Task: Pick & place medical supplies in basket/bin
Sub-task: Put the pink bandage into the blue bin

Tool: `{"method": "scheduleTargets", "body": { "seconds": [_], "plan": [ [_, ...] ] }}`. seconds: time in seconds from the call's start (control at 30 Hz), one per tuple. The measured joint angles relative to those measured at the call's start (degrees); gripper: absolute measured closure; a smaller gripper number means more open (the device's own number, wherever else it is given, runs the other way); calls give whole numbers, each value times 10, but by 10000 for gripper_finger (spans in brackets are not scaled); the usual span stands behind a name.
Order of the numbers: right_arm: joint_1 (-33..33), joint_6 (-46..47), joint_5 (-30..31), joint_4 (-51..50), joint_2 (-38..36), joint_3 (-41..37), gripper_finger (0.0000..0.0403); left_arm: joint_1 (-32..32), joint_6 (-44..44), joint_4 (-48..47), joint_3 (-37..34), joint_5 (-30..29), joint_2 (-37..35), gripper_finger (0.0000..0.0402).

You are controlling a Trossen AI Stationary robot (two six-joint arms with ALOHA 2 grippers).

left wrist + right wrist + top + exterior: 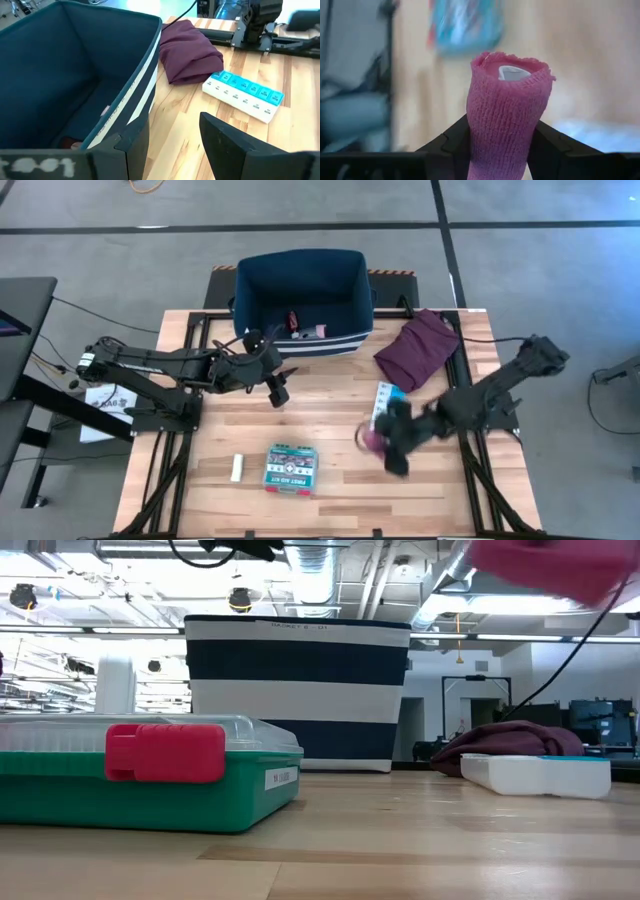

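Observation:
My right gripper (385, 445) hangs above the table's right half, shut on a pink knit roll (505, 115) with a white core. The roll also shows blurred, high up, in the low view (545, 565). My left gripper (277, 388) hovers open and empty in front of the navy striped bin (300, 300). A teal first-aid box (291, 468) and a white stick (237, 467) lie flat near the front edge. The light-blue pill strip (384, 400) lies flat beside the maroon cloth (418, 345). Small items (305, 328) lie on the bin's floor. My right gripper pinches the pink roll by its round sides (485, 150), one finger on each side. The roll lies along the fingers, and its open end with the white core (512, 72) sticks out past them. It is lifted clear of the table.
The bin stands at the far middle of the table, its open top up. The maroon cloth lies crumpled to its right. Bare wood lies between the first-aid box and the bin. Dark arm frames run along both table sides.

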Motion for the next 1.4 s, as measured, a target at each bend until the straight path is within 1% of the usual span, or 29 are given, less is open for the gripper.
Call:
{"method": "scheduleTargets", "body": {
  "seconds": [0.07, 0.17, 0.27, 0.37, 0.47, 0.57, 0.7, 0.77, 0.87, 1.03, 1.17, 1.27, 1.4],
  "plan": [
    [-43, -78, 52, 1, -26, 18, 261, 0, -2, 10, 0, -4, 0, 238],
    [-123, -188, 106, 27, -55, 55, 262, -1, -1, 40, 0, -5, -1, 238],
    [-215, -294, 117, 96, -66, 101, 260, -7, 15, 71, 0, -26, -7, 238],
    [-301, -380, 98, 161, -56, 155, 261, -23, 37, 84, 0, -68, -13, 238],
    [-385, -436, 50, 183, -17, 206, 263, -44, 55, 97, 0, -104, -24, 238],
    [-459, -443, -14, 160, 46, 249, 263, -67, 64, 98, 0, -125, -32, 238],
    [-528, -427, -65, 112, 152, 301, 262, -94, 66, 97, 0, -152, -37, 238],
    [-545, -426, -74, 88, 205, 327, 262, -106, 71, 95, 0, -166, -36, 238],
    [-556, -443, -74, 45, 276, 378, 263, -120, 82, 96, 0, -181, -36, 238],
    [-559, -444, -67, 6, 358, 481, 249, -127, 107, 96, 0, -213, -36, 238],
    [-559, -444, -69, -91, 428, 556, 230, -127, 113, 94, 0, -225, -36, 238],
    [-557, -444, -69, -145, 468, 591, 214, -127, 113, 92, 0, -224, -36, 238],
    [-557, -445, -62, -193, 508, 615, 198, -127, 109, 92, 0, -225, -36, 238]
  ]
}}
